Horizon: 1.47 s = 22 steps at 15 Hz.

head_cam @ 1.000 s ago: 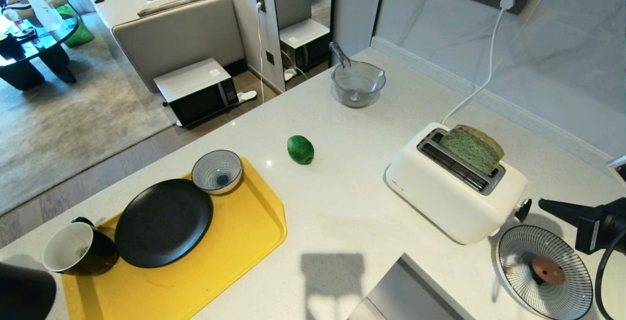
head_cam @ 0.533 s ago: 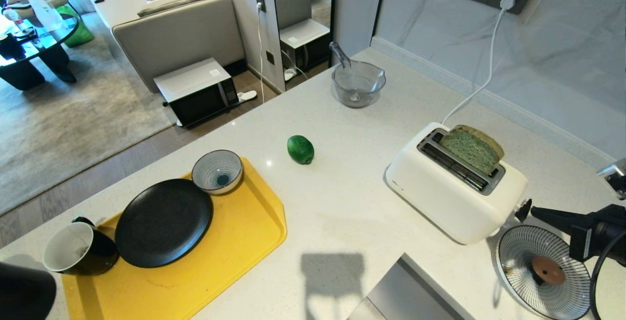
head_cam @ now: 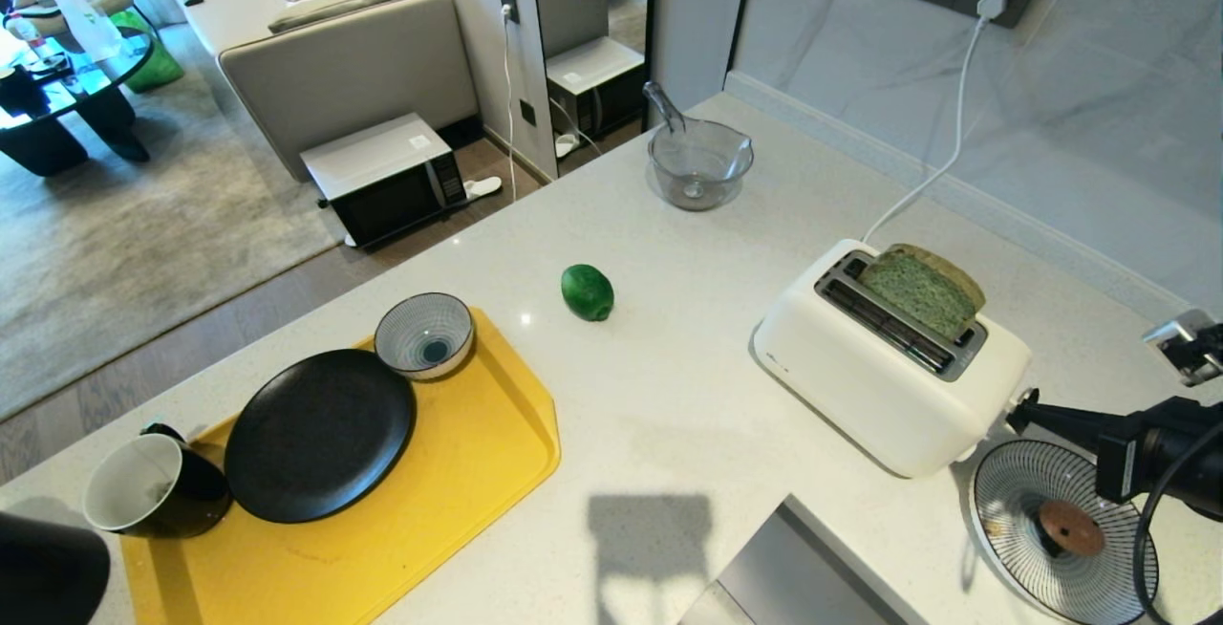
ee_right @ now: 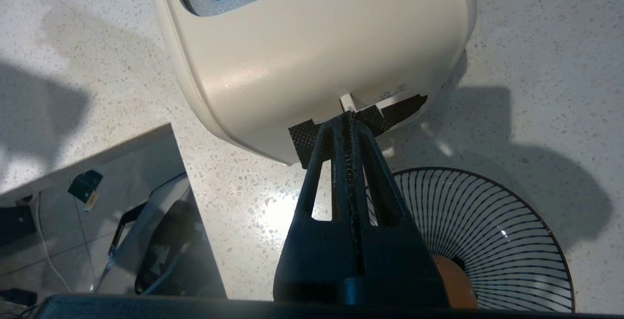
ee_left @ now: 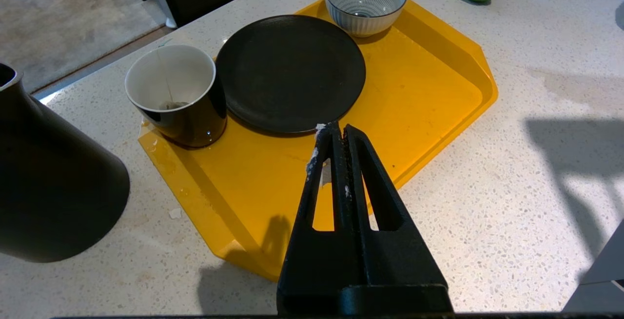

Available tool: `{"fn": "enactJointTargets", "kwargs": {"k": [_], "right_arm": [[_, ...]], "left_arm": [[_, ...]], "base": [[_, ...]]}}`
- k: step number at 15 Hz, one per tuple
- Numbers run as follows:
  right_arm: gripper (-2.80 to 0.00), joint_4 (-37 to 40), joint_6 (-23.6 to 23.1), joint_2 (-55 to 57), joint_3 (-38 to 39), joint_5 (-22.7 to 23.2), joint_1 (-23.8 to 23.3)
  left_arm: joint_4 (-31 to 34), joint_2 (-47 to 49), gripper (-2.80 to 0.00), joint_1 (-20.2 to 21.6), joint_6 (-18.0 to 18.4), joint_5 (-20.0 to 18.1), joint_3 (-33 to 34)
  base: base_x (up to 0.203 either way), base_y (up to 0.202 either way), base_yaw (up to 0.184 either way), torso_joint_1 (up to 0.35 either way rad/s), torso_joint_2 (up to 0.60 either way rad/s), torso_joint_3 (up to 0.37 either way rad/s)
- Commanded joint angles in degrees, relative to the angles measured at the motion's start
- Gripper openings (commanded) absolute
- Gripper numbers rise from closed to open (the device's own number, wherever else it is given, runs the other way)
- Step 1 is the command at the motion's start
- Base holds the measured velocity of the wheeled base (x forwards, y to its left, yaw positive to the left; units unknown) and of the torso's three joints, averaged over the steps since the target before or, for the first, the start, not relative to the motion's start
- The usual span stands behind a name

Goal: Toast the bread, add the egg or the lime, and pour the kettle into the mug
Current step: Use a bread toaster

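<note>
The green bread (head_cam: 922,290) stands in the far slot of the white toaster (head_cam: 879,386). My right gripper (head_cam: 1024,407) is shut, and its tips rest at the toaster's black lever (ee_right: 390,114) on the end nearest me; the gripper (ee_right: 347,118) holds nothing. The egg (head_cam: 1070,528) lies on a striped plate (head_cam: 1013,472) just below that arm. The lime (head_cam: 587,291) sits on the bare counter. The black mug (ee_left: 173,94) stands at the corner of the yellow tray (ee_left: 438,89), beside the black kettle (ee_left: 48,177). My left gripper (ee_left: 337,129) hovers shut and empty over the tray.
A black plate (head_cam: 320,434) and a striped bowl (head_cam: 425,334) share the tray. A glass bowl (head_cam: 699,161) stands at the back of the counter. The toaster's white cord (head_cam: 941,157) runs to the wall socket. A grey metal panel (head_cam: 793,568) juts in at the front edge.
My right gripper has moved slightly down and a touch left, from just short of the toaster's lever to the lever itself. Nothing else has moved.
</note>
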Motion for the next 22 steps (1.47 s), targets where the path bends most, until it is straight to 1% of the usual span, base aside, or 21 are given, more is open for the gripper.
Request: {"fn": "enactJointTargets", "kwargs": {"k": [1,5,9,19,22], "right_arm": [[-2.80,-0.2,-0.2,1.8,-0.4,1.1,0.1],[-2.80,-0.3,-0.6,3.9,-2.1,1.2,0.1],[-2.80,-0.3,-2.2,5.3,-1.4,2.3,0.0],[-2.80,-0.4,-2.5,8.9,-0.9,2.5,0.0],[-2.80,-2.1,-2.4,10.3,-1.0,2.5,0.0]], "left_arm": [[-0.1,-0.1,-2.80,0.0,0.0,0.0,1.0],[0.0,-0.1,-2.80,0.0,0.0,0.0,1.0],[-0.1,-0.1,-2.80,0.0,0.0,0.0,1.0],[0.0,-0.1,-2.80,0.0,0.0,0.0,1.0],[-0.1,-0.1,-2.80,0.0,0.0,0.0,1.0]], "base": [[0.000,0.000,0.000,0.000,0.00,0.000],[0.000,0.000,0.000,0.000,0.00,0.000],[0.000,0.000,0.000,0.000,0.00,0.000],[0.000,0.000,0.000,0.000,0.00,0.000],[0.000,0.000,0.000,0.000,0.00,0.000]]}}
